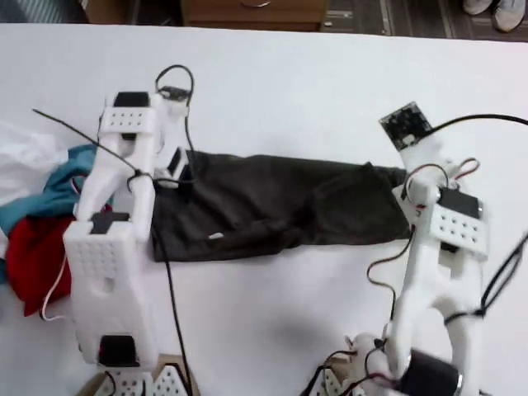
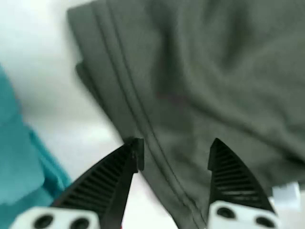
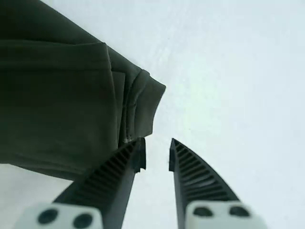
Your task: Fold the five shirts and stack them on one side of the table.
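Note:
A dark grey shirt (image 1: 272,206) lies across the middle of the table as a long folded strip. My left gripper (image 1: 173,169) is over its left end. In the left wrist view this gripper (image 2: 174,150) stands open above the shirt's stitched hem (image 2: 143,124), with nothing between its fingers. My right gripper (image 1: 406,196) is at the strip's right end. In the right wrist view it (image 3: 156,148) is narrowly open just off the shirt's folded corner (image 3: 138,105), one finger (image 3: 126,162) at the cloth's edge, holding nothing.
A heap of shirts lies at the table's left edge: white (image 1: 25,153), teal (image 1: 62,186) and red (image 1: 33,252). The teal one (image 2: 19,162) lies close beside my left gripper. Bare white table (image 1: 330,74) stretches behind and in front of the dark shirt.

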